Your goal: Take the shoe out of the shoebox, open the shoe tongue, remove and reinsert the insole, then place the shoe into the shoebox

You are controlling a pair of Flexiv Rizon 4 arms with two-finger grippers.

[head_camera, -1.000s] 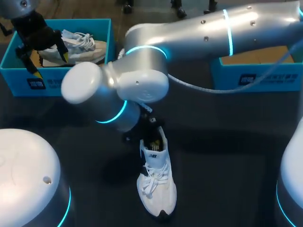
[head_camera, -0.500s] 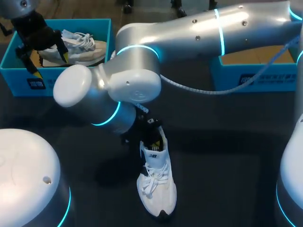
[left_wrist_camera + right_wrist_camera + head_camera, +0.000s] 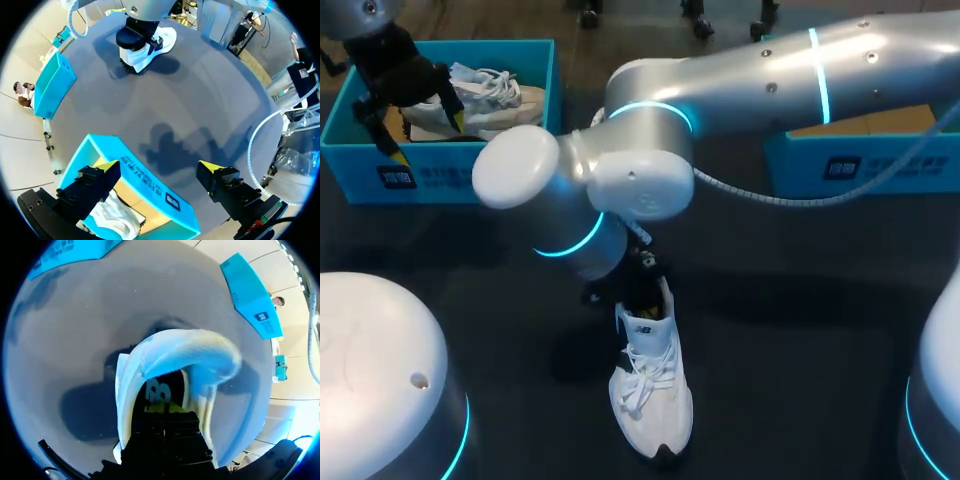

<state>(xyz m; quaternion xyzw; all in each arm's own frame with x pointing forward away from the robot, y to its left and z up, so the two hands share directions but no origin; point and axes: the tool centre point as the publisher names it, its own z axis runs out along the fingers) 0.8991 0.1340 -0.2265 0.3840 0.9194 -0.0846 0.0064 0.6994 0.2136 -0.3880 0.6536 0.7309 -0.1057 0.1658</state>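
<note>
Position: white sneaker (image 3: 650, 385) upright on bench (image 3: 800, 330), mid-field. The right tool (image 3: 162, 412) is down inside its collar; it is closed. The left tool (image 3: 160, 170) is spread wide astride the left shoebox (image 3: 360, 165) wall, empty. Judged: light, soft upper, limp insole; pinch the insole at its heel edge.

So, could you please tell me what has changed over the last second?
The right arm swung slightly towards my left, then back right past where it started, reaching into the white shoe throughout. The shoe, the left gripper above the blue shoebox and the second shoe inside it stayed put.
</note>
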